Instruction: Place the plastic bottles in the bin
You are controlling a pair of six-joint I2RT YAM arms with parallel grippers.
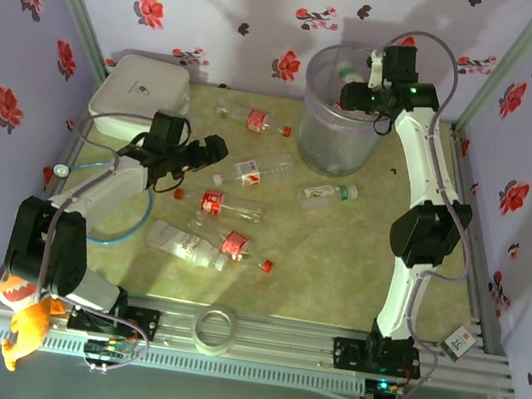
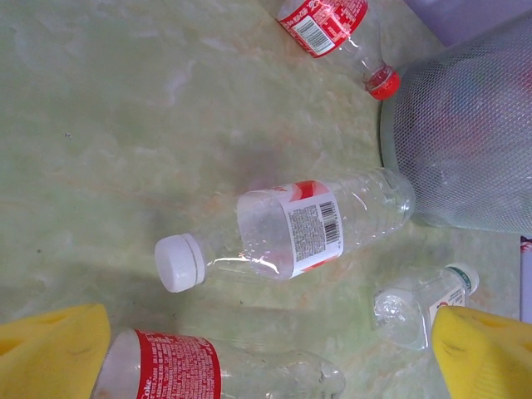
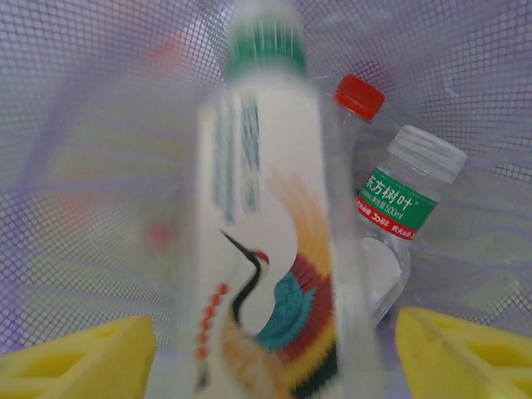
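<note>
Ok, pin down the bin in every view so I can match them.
Top external: bin at far centre-right.
Left wrist: its mesh wall at the right edge.
Right wrist: its mesh wall all around, behind the crane-label bottle.
Shared landmark, top and left wrist: red-capped bottle beside the bin.

The pale green table (image 1: pixel 336 271) carries the bin (image 1: pixel 333 147) at its far side. Plastic bottles (image 1: pixel 217 204) lie scattered left of and before it, with a white box (image 1: pixel 140 99) farther left.
</note>
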